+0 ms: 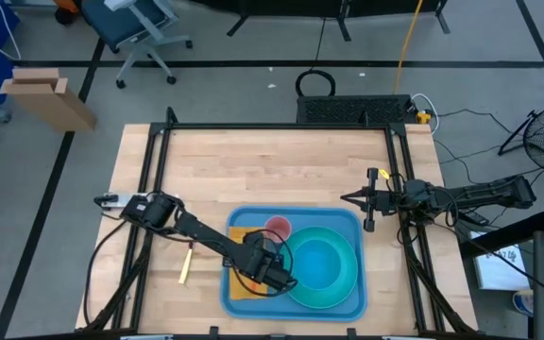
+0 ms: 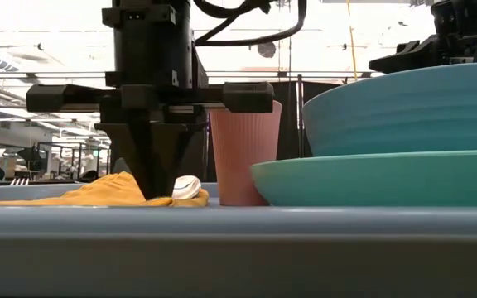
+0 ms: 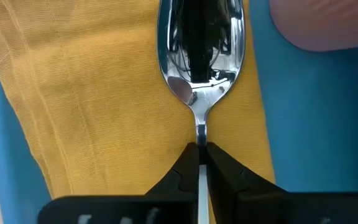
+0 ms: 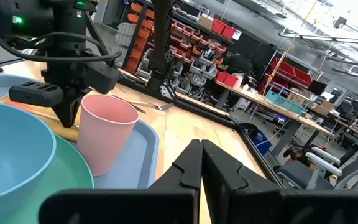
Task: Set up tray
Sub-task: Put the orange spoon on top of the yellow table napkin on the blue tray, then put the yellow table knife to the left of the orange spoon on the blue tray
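The blue tray (image 1: 348, 307) lies at the table's near middle. A yellow napkin (image 3: 92, 99) covers its left part. A pink cup (image 1: 278, 228) stands upright on the tray, beside a turquoise plate (image 1: 348, 283) that carries a blue bowl (image 1: 321, 263). My left gripper (image 3: 201, 152) is over the napkin, pointing down, and is shut on a metal spoon (image 3: 199, 43). In the low view the left gripper (image 2: 151, 192) reaches the napkin (image 2: 98, 192). My right gripper (image 1: 346, 198) waits shut near the table's right edge, touching nothing. My left gripper pinches the spoon's thin handle (image 3: 201, 134) just behind its bowl, between the two fingertips (image 3: 229, 168). It comes from above with the fingers pointing down. The spoon's bowl (image 2: 187, 187) faces up and is down on the yellow napkin on the tray.
A pale stick-like utensil (image 1: 186, 264) lies on the wood left of the tray. Black frame rails (image 1: 149, 189) run along both sides of the table. The cup (image 4: 107, 137) stands close to the left gripper. Bare wood stretches toward the far edge (image 1: 272, 161).
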You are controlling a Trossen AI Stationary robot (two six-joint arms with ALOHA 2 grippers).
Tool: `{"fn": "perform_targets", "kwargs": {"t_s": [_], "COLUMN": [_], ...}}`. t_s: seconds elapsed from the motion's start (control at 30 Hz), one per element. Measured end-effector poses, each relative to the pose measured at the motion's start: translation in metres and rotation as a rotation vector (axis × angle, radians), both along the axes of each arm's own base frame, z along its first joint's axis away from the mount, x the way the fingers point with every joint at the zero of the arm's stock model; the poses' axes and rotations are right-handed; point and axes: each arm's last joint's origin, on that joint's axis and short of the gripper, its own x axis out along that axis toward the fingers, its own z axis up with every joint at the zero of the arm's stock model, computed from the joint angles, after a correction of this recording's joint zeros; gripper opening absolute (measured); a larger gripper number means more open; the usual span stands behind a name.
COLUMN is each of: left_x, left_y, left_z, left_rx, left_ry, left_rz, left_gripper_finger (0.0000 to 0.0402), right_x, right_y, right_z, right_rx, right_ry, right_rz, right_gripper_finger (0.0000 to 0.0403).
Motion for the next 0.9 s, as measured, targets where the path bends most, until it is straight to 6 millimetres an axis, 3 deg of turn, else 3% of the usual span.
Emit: {"fn": "perform_targets", "kwargs": {"t_s": [0.5,0.73,0.9], "left_x": [-0.001,-0.009,-0.031], "left_y": [0.001,0.002,-0.007], "left_z": [0.005,0.045,0.090], "left_rx": [0.014,-0.018,-0.064], "left_ry": [-0.005,-0.081,-0.120], "left_rz": [-0.011,-0.073,-0.271], "left_gripper_finger": [0.0111,0.0141,0.0149], "right_x": [0.000,0.000,0.000], "right_y": [0.000,0.000,0.000], "right_z": [0.000,0.000,-0.001], "right_rx": [0.000,0.000,-0.001], "right_ry": [0.003,0.003,0.009], "right_rz": [0.000,0.000,0.000], "right_gripper_finger": [0.0000,0.0000,0.0000]}}
